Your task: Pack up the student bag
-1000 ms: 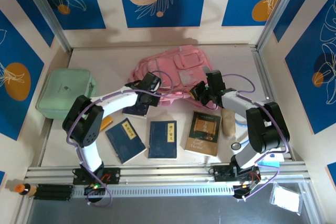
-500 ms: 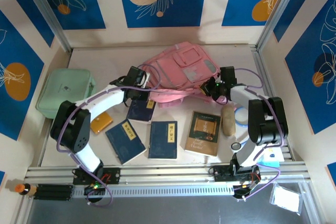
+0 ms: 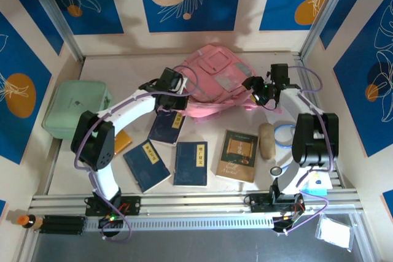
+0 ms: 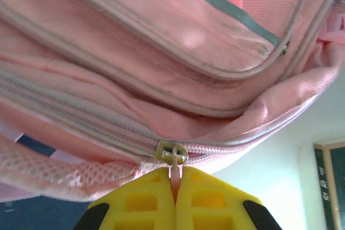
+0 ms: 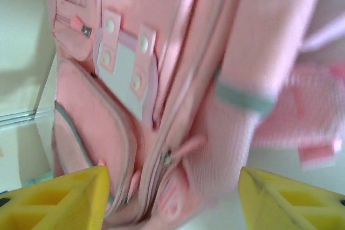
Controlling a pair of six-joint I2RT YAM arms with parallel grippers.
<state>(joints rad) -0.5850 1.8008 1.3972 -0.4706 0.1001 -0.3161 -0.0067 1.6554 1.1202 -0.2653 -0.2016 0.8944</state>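
**Pink student bag (image 3: 215,78) lying on a table (image 3: 123,69)**

The bag rests at twelve o'clock on the table. At its three o'clock edge, the right gripper (image 5: 172,175) has its jaws spread wide and holds nothing. At its eight o'clock edge, the left gripper (image 4: 176,182) is clamped tight on the zipper pull (image 4: 173,153).

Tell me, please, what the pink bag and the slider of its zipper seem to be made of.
Student bag: woven synthetic fabric, probably polyester or nylon, matte; fine weave and soft folds show, with mesh at one edge. Zipper slider: probably metal, with a pale, slightly shiny surface; plated plastic is possible.
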